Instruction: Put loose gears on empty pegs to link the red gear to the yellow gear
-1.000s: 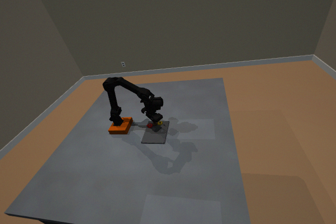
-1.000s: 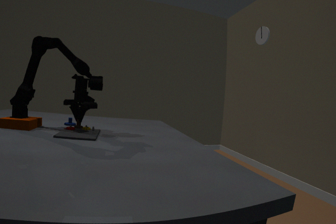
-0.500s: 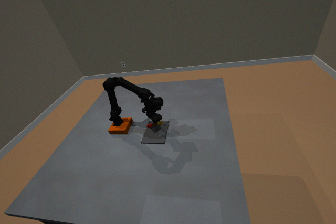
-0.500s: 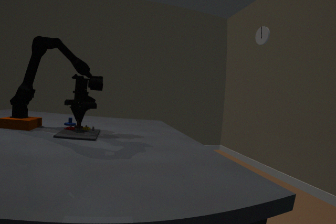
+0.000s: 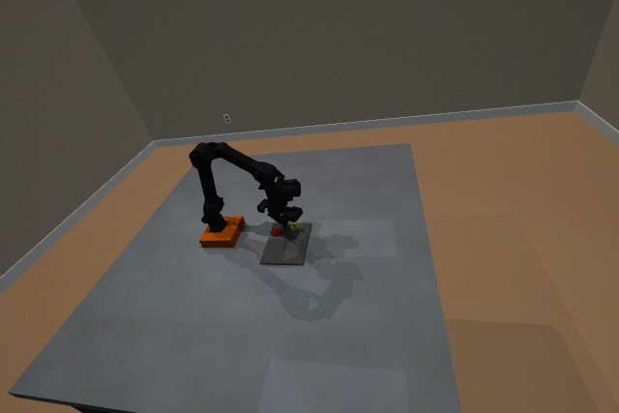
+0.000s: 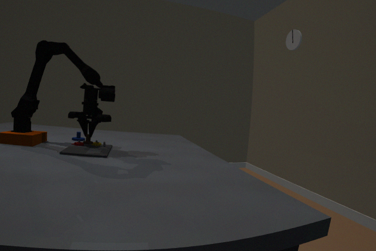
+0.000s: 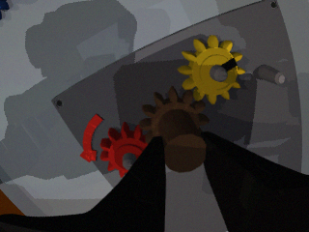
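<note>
My gripper [image 5: 283, 223] [image 6: 88, 137] [image 7: 181, 142] is shut on the upright handle of the brown gear [image 6: 87, 142] [image 7: 165, 113]. The brown gear is low over the grey board [image 5: 282, 254] [image 6: 84, 151] [image 7: 277, 130], between the red gear [image 5: 275, 231] [image 6: 78, 144] [image 7: 112, 153] and the yellow gear [image 5: 295, 226] [image 6: 97, 144] [image 7: 200, 72] with its black stripe. Its teeth reach the red gear's teeth in the wrist view. The peg under it is hidden, and I cannot tell whether it sits flat. A bare peg [image 6: 104, 144] [image 7: 270, 74] stands beyond the yellow gear.
A blue gear [image 6: 78, 139] [image 7: 3, 10] with a handle stands off the board, behind the red gear in the exterior view. The red arrow [image 7: 88, 137] lies beside the red gear. The arm's orange base [image 5: 218, 238] [image 6: 21, 139] is near the board.
</note>
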{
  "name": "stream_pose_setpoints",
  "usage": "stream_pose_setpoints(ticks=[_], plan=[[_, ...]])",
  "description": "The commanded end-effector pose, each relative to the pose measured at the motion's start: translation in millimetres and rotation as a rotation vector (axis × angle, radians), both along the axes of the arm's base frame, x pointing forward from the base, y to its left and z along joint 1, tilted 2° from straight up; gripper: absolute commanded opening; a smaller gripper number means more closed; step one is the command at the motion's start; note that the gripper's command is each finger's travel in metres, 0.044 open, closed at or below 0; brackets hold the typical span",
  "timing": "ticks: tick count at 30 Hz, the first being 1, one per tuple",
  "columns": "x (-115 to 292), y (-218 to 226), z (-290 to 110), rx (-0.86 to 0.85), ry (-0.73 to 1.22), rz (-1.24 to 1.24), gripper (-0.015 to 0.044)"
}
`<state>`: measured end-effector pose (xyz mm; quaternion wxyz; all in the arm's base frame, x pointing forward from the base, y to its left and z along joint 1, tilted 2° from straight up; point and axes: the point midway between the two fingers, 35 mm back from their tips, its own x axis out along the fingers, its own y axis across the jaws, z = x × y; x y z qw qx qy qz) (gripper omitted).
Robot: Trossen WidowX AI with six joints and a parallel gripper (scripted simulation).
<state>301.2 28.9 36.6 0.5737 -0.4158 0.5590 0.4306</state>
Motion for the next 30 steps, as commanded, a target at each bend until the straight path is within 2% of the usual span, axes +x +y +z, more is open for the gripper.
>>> stream_pose_setpoints(ticks=[1,22,30], plan=[[1.4,0.1,-0.8,-0.003,-0.001,0.041,0.0000],[0.8,-0.5,-2.4,-0.001,0.013,-0.442,0.0000],[0.2,1.3,-2.7,-0.001,0.012,-0.404,0.0000]])
